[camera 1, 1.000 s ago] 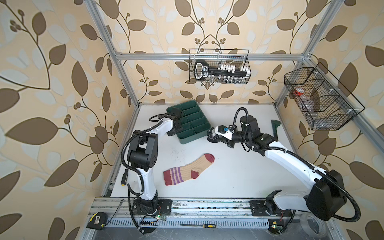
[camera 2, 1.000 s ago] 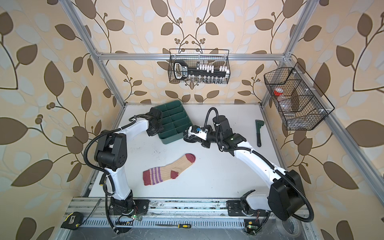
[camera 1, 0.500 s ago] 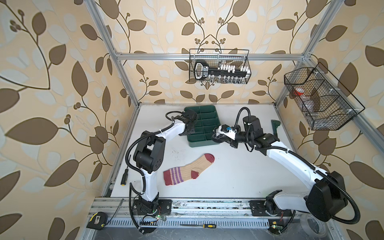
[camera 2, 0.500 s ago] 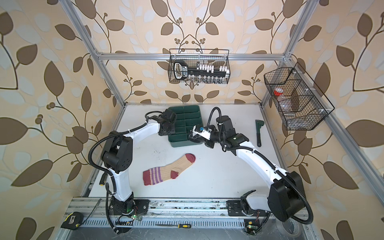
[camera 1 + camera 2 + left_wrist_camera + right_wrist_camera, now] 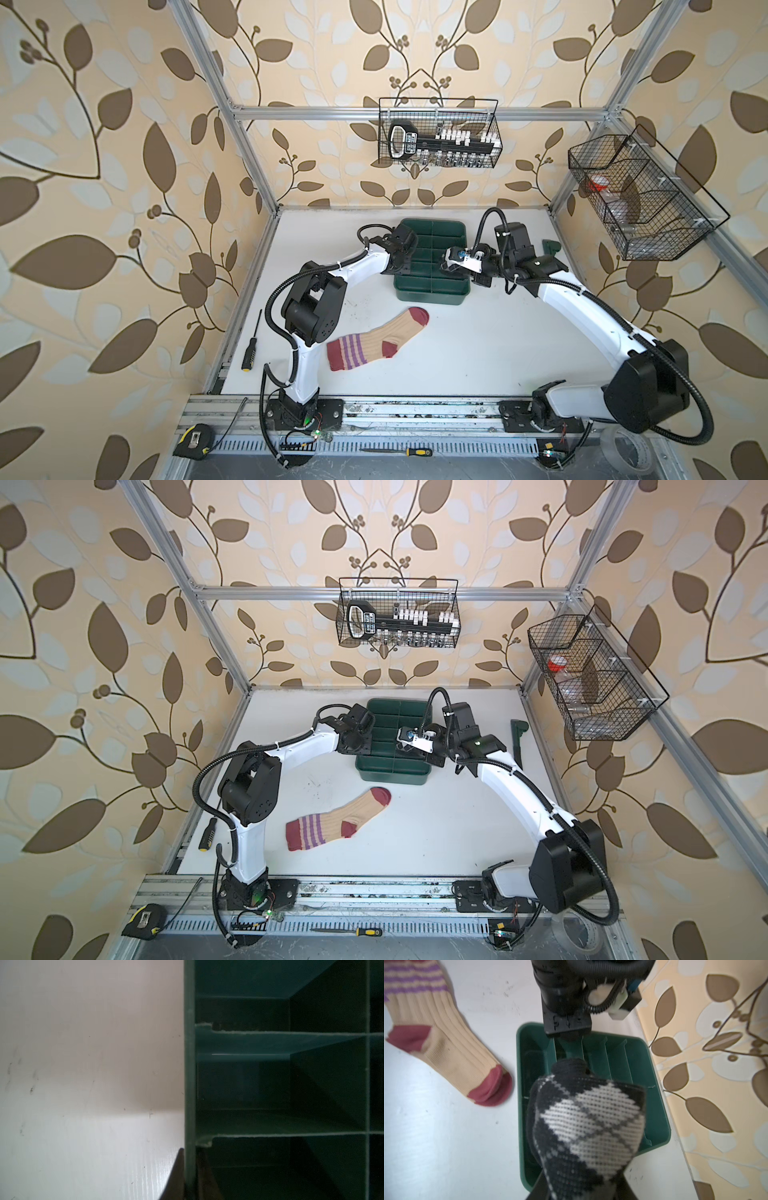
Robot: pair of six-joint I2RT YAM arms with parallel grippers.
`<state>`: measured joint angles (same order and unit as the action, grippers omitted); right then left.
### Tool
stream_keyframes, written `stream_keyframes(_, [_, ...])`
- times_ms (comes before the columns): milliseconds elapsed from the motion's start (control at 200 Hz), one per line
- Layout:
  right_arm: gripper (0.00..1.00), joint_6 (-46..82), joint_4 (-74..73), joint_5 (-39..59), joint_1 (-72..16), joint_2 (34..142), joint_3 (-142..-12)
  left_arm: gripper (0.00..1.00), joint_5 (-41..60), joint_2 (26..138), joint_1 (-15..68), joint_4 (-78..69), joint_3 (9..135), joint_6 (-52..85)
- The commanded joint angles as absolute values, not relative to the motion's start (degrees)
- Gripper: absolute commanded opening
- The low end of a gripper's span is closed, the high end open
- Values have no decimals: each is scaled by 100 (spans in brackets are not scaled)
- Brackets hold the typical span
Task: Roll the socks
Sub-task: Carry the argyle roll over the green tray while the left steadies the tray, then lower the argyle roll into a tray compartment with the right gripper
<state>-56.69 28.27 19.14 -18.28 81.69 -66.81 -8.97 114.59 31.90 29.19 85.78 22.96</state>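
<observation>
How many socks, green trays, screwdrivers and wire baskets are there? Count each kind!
Socks: 2, beige striped sock, black argyle sock
Green trays: 1, green tray
Screwdrivers: 2, screwdriver at the left, screwdriver at the front
Wire baskets: 2, back wire basket, side wire basket
Total: 7

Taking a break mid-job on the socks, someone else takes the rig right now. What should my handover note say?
Left gripper: fingers straddle the green tray's side wall; grip unclear.
Right gripper: shut on the black argyle sock, which looks rolled, above the tray.
The beige sock lies flat, unrolled, on the table in front of the tray.
Done: first sock apparently rolled. Left: probably drop it in the tray, then roll the beige sock.
</observation>
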Motion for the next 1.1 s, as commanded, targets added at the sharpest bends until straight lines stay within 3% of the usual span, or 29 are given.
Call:
stream_keyframes(0, [0, -6307, 3565, 1402, -1802, 8601, -7059, 56, -906, 11062, 3203, 2849, 8292, 2352])
stream_keyframes(210, [0, -6241, 3710, 924, -1821, 9400, -7654, 85, -1024, 9980, 3208, 2612, 8187, 2266])
stream_keyframes(350, [0, -6258, 3792, 543, -1992, 9786, -7809, 93, -1080, 9236, 3196, 2406, 8041, 2268])
stream_keyframes(570, [0, -6078, 3937, 202, -2234, 10348, -8114, 95, -1057, 8730, 3187, 2544, 7854, 2371])
stream_keyframes(1095, [0, -6258, 4687, 397, -2429, 11477, -8743, 95, -1159, 8332, 3173, 2535, 7270, 2378])
